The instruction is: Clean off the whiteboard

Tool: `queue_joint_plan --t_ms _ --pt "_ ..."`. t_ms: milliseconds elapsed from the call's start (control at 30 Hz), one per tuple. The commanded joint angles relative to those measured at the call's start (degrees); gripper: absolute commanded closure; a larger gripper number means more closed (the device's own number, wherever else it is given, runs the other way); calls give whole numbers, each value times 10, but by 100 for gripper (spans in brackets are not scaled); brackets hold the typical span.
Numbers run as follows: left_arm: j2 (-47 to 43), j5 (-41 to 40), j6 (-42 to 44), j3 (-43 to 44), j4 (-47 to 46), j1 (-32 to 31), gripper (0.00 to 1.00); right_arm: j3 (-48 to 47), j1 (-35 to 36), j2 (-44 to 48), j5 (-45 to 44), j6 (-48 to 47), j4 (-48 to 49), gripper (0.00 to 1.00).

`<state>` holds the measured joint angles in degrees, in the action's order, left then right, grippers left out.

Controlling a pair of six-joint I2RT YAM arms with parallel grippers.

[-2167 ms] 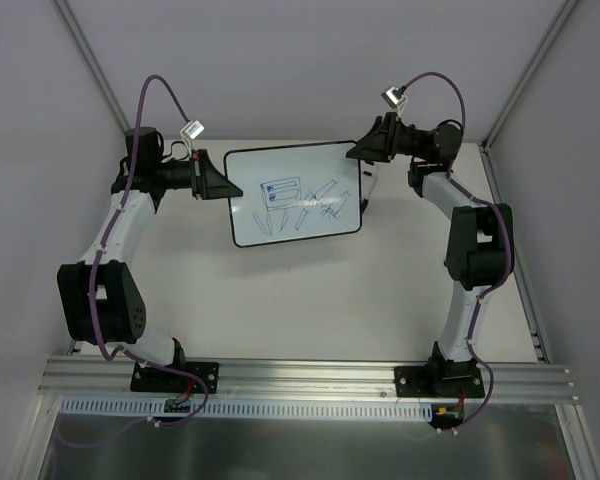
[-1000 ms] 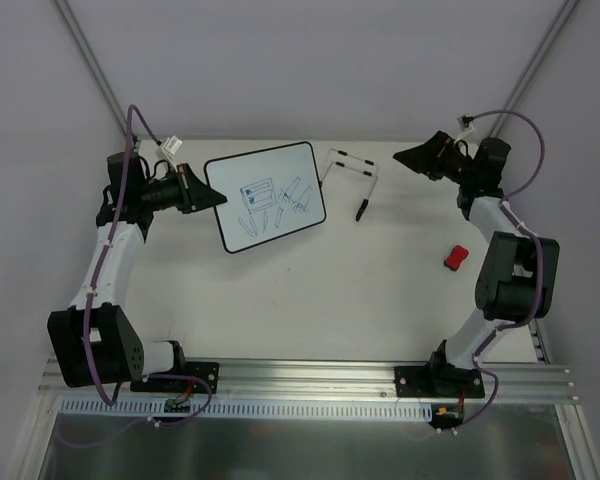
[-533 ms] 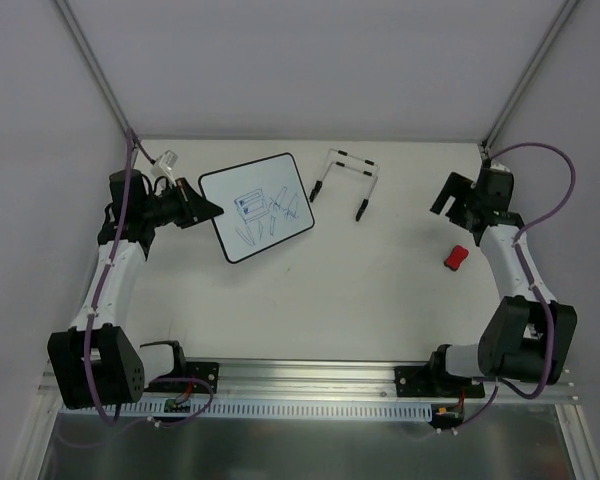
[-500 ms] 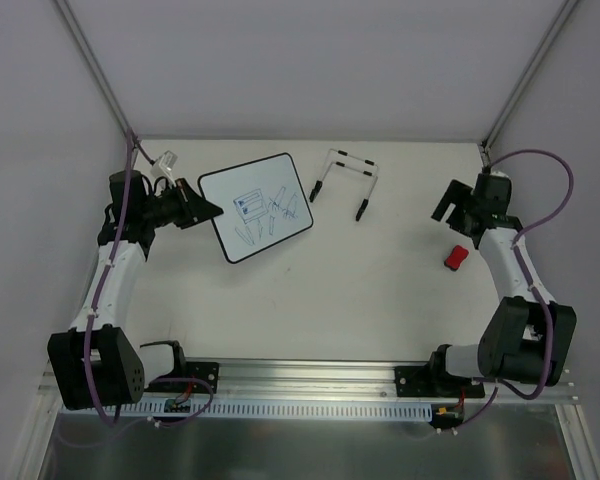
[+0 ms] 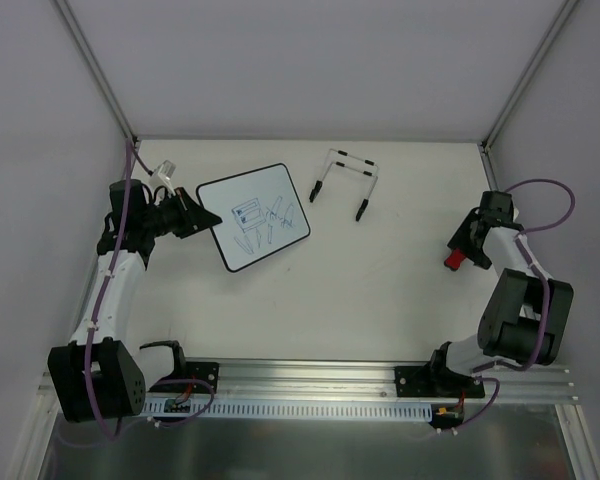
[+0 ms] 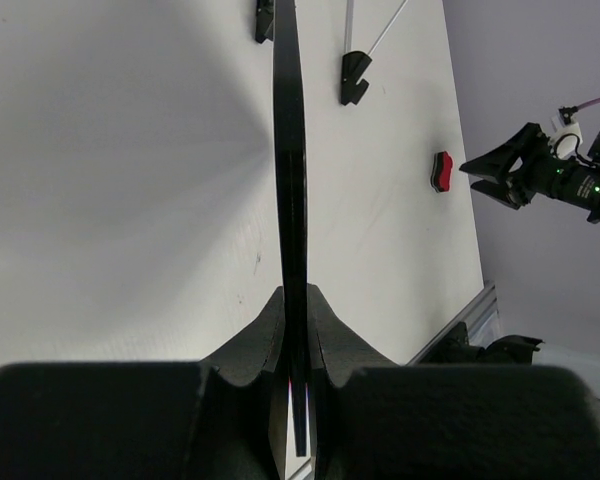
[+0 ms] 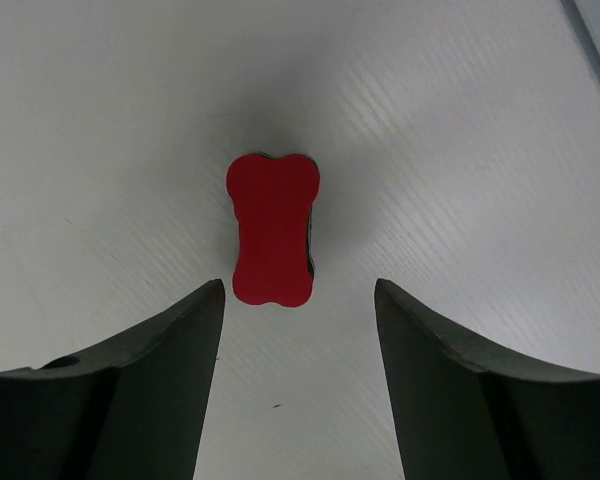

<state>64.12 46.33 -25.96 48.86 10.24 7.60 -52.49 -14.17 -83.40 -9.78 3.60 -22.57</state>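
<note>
The whiteboard [image 5: 253, 216], white with a thin black frame and blue scribbles, is held above the left of the table by its left edge. My left gripper [image 5: 202, 222] is shut on that edge; the left wrist view shows the whiteboard [image 6: 288, 150] edge-on between the jaws. The red bone-shaped eraser [image 5: 452, 261] lies on the table at the right. My right gripper [image 5: 466, 246] is open just above it. In the right wrist view the eraser [image 7: 272, 228] lies just beyond the open fingertips of my right gripper [image 7: 298, 292].
A wire stand with black feet [image 5: 341, 180] lies on the table at the back centre, also visible in the left wrist view [image 6: 355, 75]. The table's right edge rail [image 5: 510, 250] is close to the right arm.
My left gripper has carried the whiteboard left and nearer, tilting it. My right arm swung from the board's right edge to the right and came down over the red eraser.
</note>
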Motion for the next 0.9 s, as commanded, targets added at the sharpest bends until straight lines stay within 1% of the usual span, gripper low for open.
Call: queue_joint_plan --t_ms 0,33,67,100,167,367,633,867 --pt "-28 25 -5 9 -29 3 100 -10 -3 -23 0 11 5 39" --pt "-28 26 -5 9 -29 3 100 -9 -3 -26 4 14 9 39" --pt "-29 26 -5 9 -28 2 100 -6 -2 -29 6 17 14 42" --pt "-29 28 -4 9 -28 3 100 -2 -2 -33 11 18 18 43" --pt "-30 29 -3 8 -26 3 100 -1 -3 -40 22 19 30 48" --pt "-35 32 -4 4 -23 3 100 -2 -3 -55 38 24 49 46" --pt "-34 29 -1 1 -20 3 100 4 -3 -78 32 29 66 47" --pt "-30 34 -1 4 -18 1 100 0 -3 -91 29 27 76 51"
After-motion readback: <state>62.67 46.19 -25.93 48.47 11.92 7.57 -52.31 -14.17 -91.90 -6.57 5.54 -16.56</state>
